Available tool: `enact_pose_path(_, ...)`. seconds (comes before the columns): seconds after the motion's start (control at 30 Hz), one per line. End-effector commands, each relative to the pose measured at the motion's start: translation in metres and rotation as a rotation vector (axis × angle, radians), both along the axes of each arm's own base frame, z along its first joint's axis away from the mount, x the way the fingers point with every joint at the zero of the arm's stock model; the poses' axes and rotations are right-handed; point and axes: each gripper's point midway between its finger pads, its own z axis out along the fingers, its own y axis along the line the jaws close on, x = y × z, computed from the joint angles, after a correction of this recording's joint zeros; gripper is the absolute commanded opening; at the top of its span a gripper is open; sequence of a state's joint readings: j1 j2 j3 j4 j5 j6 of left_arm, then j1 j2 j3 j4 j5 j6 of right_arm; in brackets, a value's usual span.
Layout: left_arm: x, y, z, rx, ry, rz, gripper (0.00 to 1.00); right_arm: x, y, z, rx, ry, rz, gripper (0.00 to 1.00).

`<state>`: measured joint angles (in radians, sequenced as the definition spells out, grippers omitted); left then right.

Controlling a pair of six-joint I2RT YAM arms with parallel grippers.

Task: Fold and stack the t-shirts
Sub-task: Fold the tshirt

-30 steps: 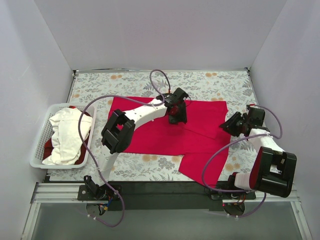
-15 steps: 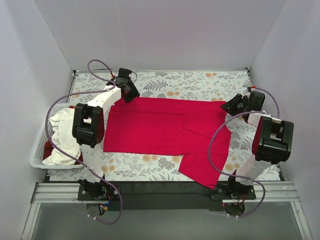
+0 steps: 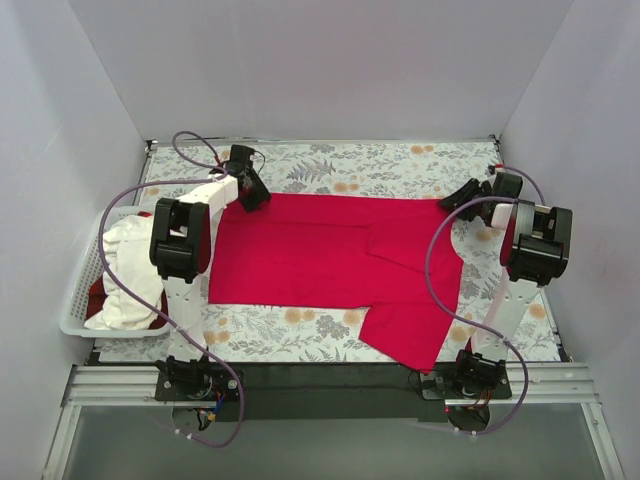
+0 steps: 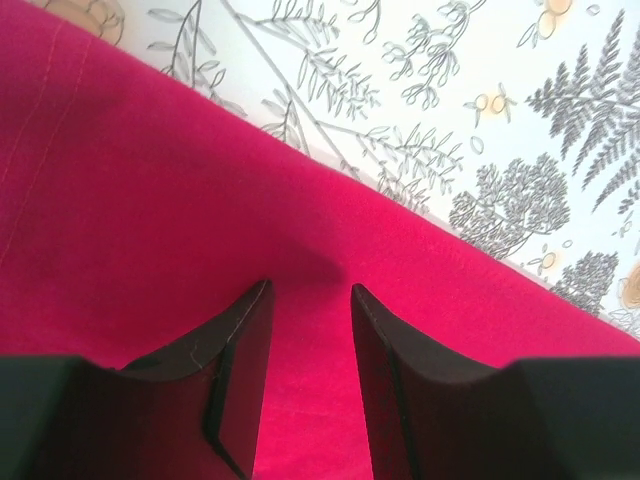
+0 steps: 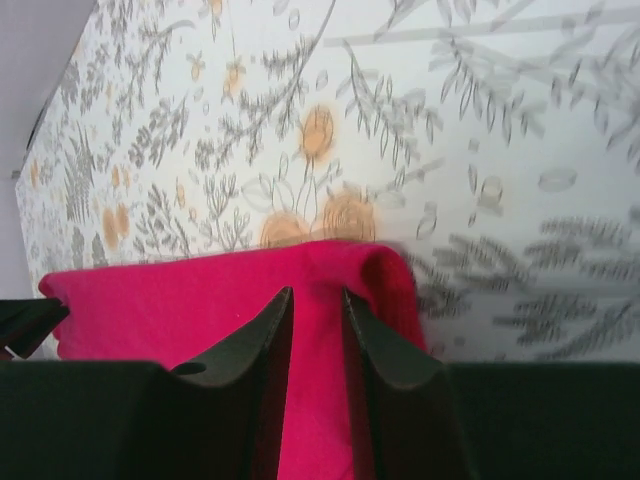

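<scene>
From overhead, the white basket [image 3: 75, 300] sits at the table's left edge with a crumpled white t-shirt [image 3: 135, 270] heaped in it and some other red cloth [image 3: 97, 297] showing under that. The big red t-shirt [image 3: 320, 255] lies spread across the floral cloth [image 3: 400, 165], one sleeve trailing toward the near edge. The left gripper [image 3: 250, 195] is at its far left corner and the right gripper [image 3: 455, 200] at its far right corner, but from up here neither one's jaws can be read. The left wrist view shows what the top cannot: the left gripper [image 4: 310, 290] has its jaws apart, tips down on flat red cloth just inside the shirt's far edge, with the floral cloth beyond. At the right wrist, the right gripper [image 5: 317, 292] has only a narrow gap, with red in it and the shirt's corner humped up just beside the tips — whether it is actually pinched I cannot tell.
</scene>
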<state>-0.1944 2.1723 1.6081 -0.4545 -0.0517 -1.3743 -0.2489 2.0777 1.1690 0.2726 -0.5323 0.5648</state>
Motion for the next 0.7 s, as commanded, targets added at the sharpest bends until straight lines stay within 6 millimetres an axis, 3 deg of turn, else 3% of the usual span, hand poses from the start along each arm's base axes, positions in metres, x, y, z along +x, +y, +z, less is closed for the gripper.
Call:
enact_pose_path(0.0, -0.004, 0.009, -0.033, 0.014, 0.076, 0.022, 0.36, 0.031, -0.022, 0.001, -0.048, -0.056, -0.024, 0.33)
enact_pose_path(0.03, -0.003, 0.009, -0.034, 0.012, 0.078, 0.023, 0.36, 0.034, -0.023, -0.01, -0.039, -0.038, -0.025, 0.33)
enact_pose_path(0.17, 0.008, 0.004, -0.038, -0.004, 0.078, 0.018, 0.36, 0.059, -0.033, -0.013, -0.024, -0.043, -0.031, 0.33)
enact_pose_path(0.2, 0.01, 0.004, -0.038, -0.007, 0.075, 0.018, 0.36, 0.062, -0.032, -0.024, -0.018, -0.024, -0.028, 0.33)
enact_pose_path(0.23, 0.014, 0.003, -0.039, -0.008, 0.071, 0.018, 0.36, 0.074, -0.036, -0.015, -0.026, -0.045, -0.025, 0.33)
enact_pose_path(0.3, 0.019, 0.003, -0.037, -0.013, 0.061, 0.015, 0.37, 0.082, -0.037, -0.025, -0.019, -0.034, -0.018, 0.33)
enact_pose_path(0.37, 0.031, 0.002, -0.028, -0.022, 0.032, 0.014, 0.4, 0.1, -0.04, -0.012, -0.021, -0.071, -0.007, 0.33)
enact_pose_path(0.43, 0.04, 0.002, -0.016, -0.02, -0.001, 0.007, 0.41, 0.109, -0.042, -0.01, -0.017, -0.08, 0.001, 0.33)
enact_pose_path(0.53, 0.056, 0.0, 0.014, -0.018, -0.063, -0.007, 0.45, 0.124, -0.043, 0.024, -0.02, -0.134, 0.023, 0.34)
enact_pose_path(0.57, 0.064, 0.0, 0.035, -0.019, -0.106, -0.012, 0.47, 0.125, -0.042, 0.034, -0.023, -0.149, 0.031, 0.34)
enact_pose_path(0.63, 0.063, 0.002, 0.056, -0.01, -0.134, -0.017, 0.51, 0.122, -0.041, 0.064, -0.043, -0.191, 0.042, 0.34)
enact_pose_path(0.67, 0.061, 0.003, 0.08, -0.01, -0.17, -0.016, 0.52, 0.114, -0.04, 0.064, -0.053, -0.177, 0.051, 0.35)
